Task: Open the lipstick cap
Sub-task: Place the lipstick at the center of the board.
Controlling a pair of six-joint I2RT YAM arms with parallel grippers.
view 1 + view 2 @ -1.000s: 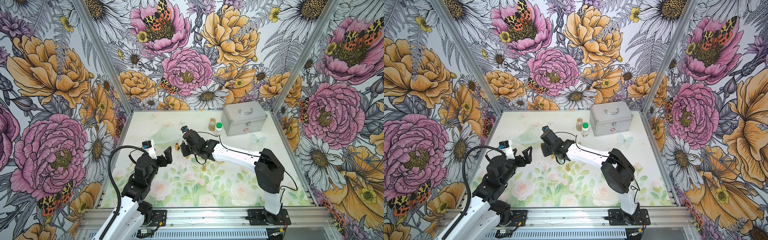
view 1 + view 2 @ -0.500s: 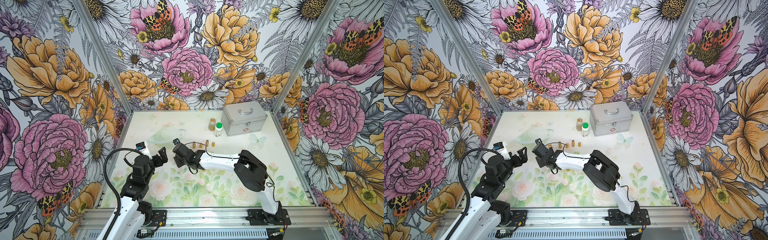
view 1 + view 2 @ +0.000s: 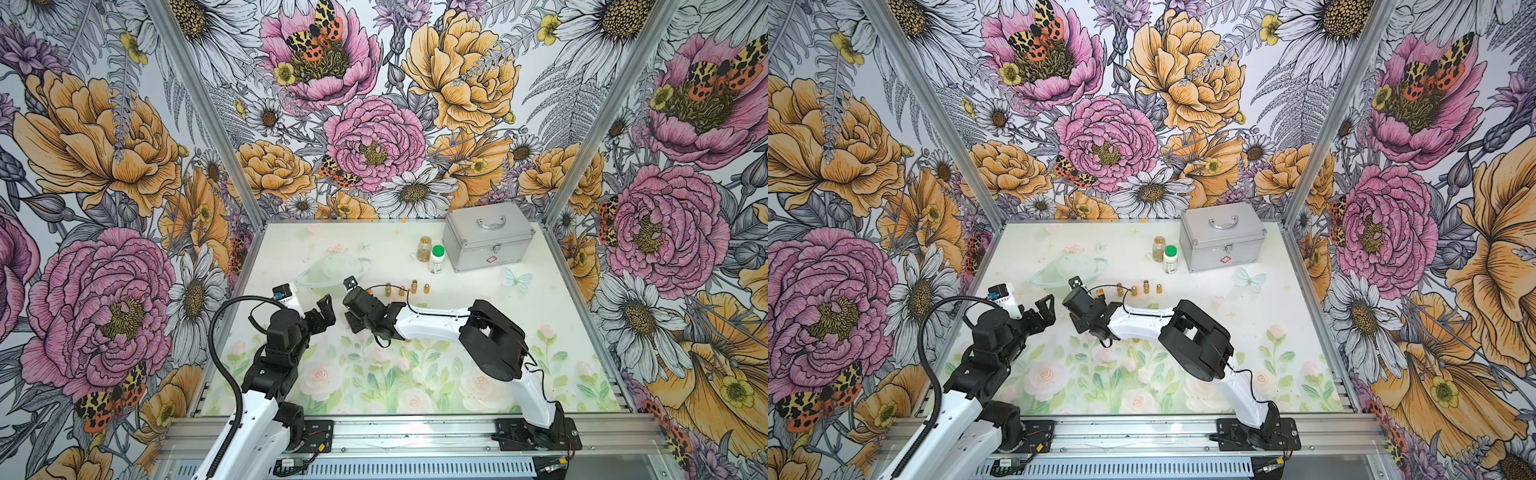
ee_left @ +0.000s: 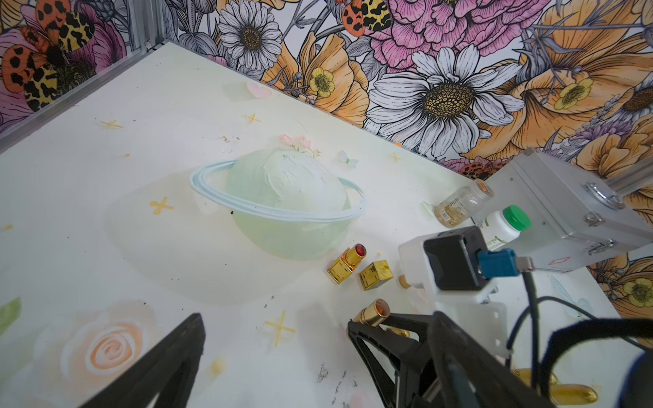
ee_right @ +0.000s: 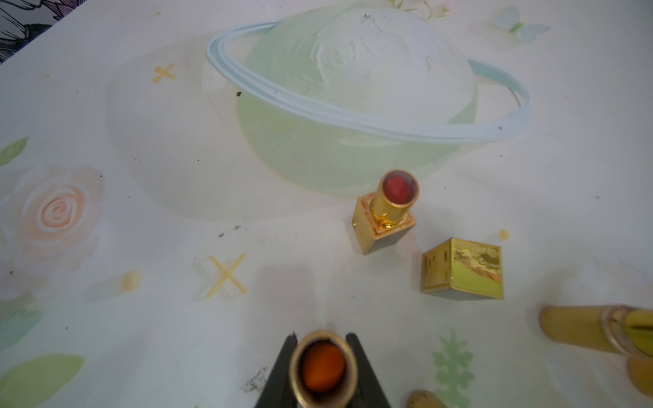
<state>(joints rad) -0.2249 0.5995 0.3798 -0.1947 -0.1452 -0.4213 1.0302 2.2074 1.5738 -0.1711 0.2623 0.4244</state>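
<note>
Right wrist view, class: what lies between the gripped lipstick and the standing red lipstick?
Bare table, in the right wrist view, between the orange lipstick and red lipstick; the gold cap stands aside.

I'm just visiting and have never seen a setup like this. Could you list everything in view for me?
Metal case: one, silver, back right.
Clear bottle: one, clear with brownish contents, beside the case.
White bottle: one, white with green cap, beside the clear bottle.
Square lipstick: one, gold with red stick, uncapped, upright by the planet print.
Square cap: one, gold, beside it, not touching.
Round lipstick: one, gold with orange stick, uncapped, in the right gripper.
Other gold pieces: at least three, near that gripper, partly cut off.
Table: one, pale floral print.
Walls: three, bold flower print.
Left gripper: one, black, open, empty.
Right gripper: one, black, shut on the round lipstick.
</note>
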